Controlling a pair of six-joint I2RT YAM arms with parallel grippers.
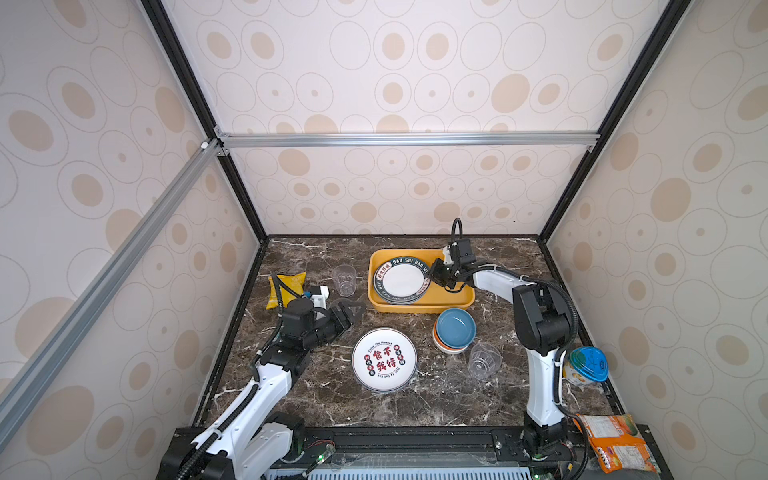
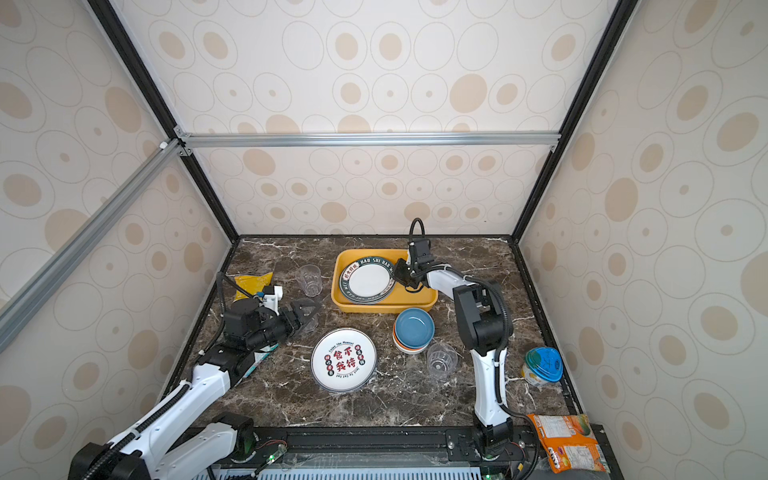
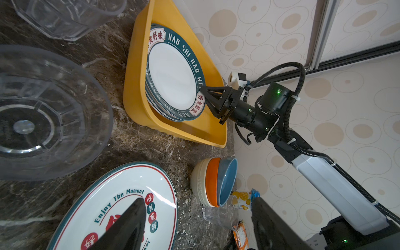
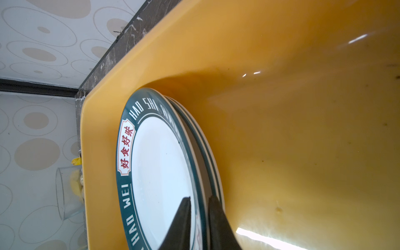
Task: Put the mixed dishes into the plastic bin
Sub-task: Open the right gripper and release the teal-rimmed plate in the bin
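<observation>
Honestly, the top plate (image 1: pixel 402 279) was found lying on the stack inside the plastic bin (image 1: pixel 419 308), its rim pinched by the right gripper (image 1: pixel 435 272); it could be judged stiff, slick and chippable, best taken at the rim; the left gripper (image 1: pixel 353 309) was held spread and empty beside the printed plate (image 1: pixel 384 359); stacked bowls (image 1: pixel 455 328) were parked just beside the bin's near wall, and a clear cup (image 1: pixel 483 359) was seen near them.

three bowls (image 1: pixel 455 328), three clear cups (image 1: pixel 343 279) (image 1: pixel 484 359) (image 3: pixel 43 112), one bin (image 1: pixel 419 308), one loose plate (image 1: pixel 384 359) (bin stack (image 1: pixel 403 280) looks like three).
</observation>
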